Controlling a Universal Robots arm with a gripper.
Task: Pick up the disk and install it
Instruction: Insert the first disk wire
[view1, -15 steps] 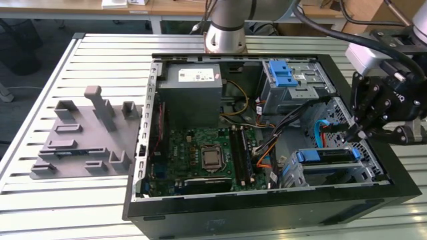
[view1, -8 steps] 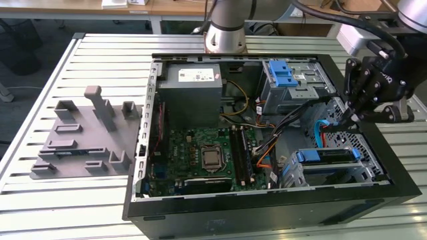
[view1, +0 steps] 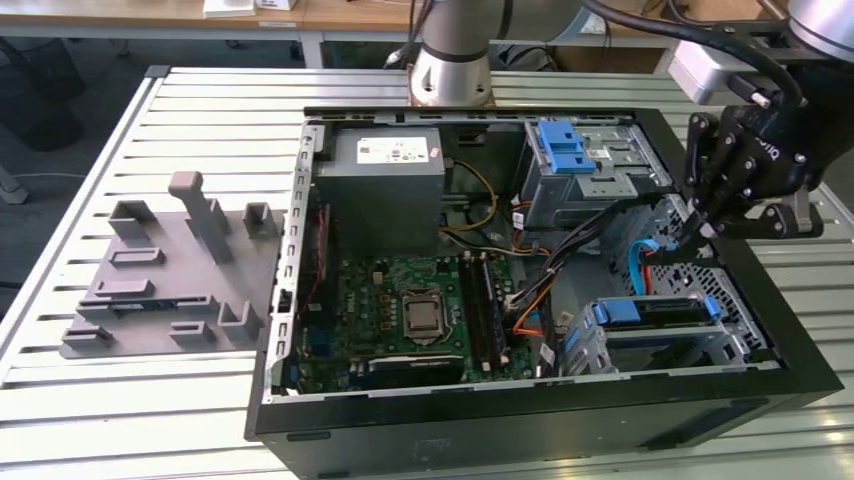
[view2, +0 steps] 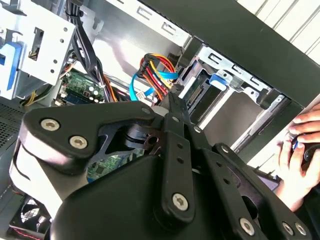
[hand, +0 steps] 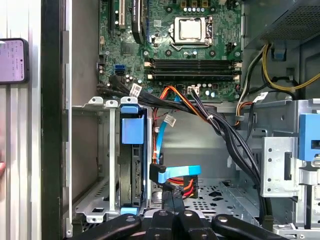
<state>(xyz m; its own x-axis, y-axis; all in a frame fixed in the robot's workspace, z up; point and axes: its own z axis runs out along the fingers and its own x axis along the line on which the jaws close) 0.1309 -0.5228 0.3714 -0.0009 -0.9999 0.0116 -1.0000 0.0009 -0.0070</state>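
The disk sits inside the lower drive cage at the case's front corner, on the exterior view's right, with its blue bracket on top. In the first wrist view the disk stands on edge in that cage, a blue tab at each end. My gripper hangs just above and behind the cage, apart from the disk. Its black fingers are pressed together, their tips by a black-and-blue cable plug. Whether they touch the plug is unclear. In the second wrist view the gripper points toward the cage.
The open black case holds a grey power-supply box, an upper cage with a blue latch, a motherboard and loose cables. A grey fixture lies on the slatted table. A person's hand and a phone are beside the case.
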